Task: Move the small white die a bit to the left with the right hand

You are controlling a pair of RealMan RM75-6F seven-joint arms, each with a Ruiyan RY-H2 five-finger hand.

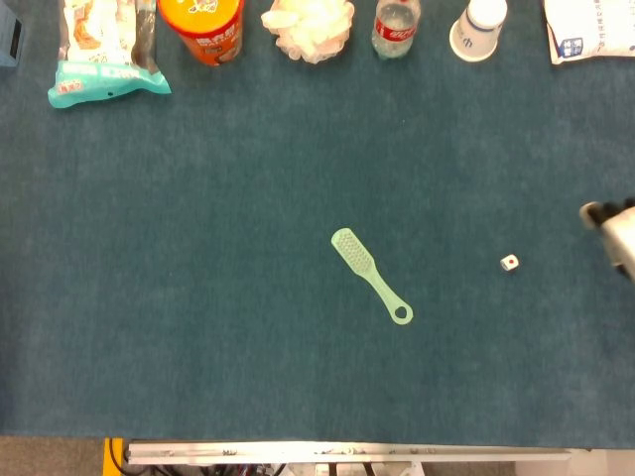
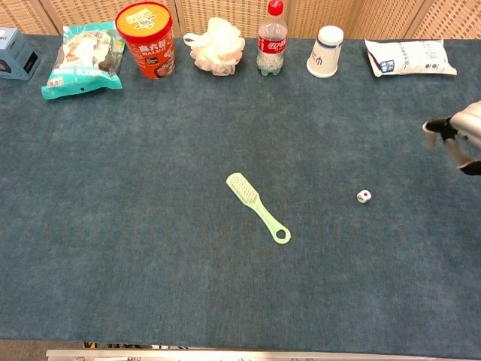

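The small white die [image 1: 509, 262] [image 2: 364, 196] lies alone on the blue cloth, right of centre, a red pip facing up. My right hand [image 1: 615, 228] [image 2: 458, 139] is at the right edge of both views, lifted and well away from the die, only partly in frame. It holds nothing, and its fingers look parted in the chest view. My left hand shows in neither view.
A light green brush [image 1: 369, 273] [image 2: 258, 207] lies at the table's middle, left of the die. Along the far edge stand a snack bag [image 2: 83, 60], an orange tub [image 2: 146, 28], a white bath puff [image 2: 216, 45], a cola bottle [image 2: 272, 39], a paper cup [image 2: 326, 51] and a white pouch [image 2: 409, 56].
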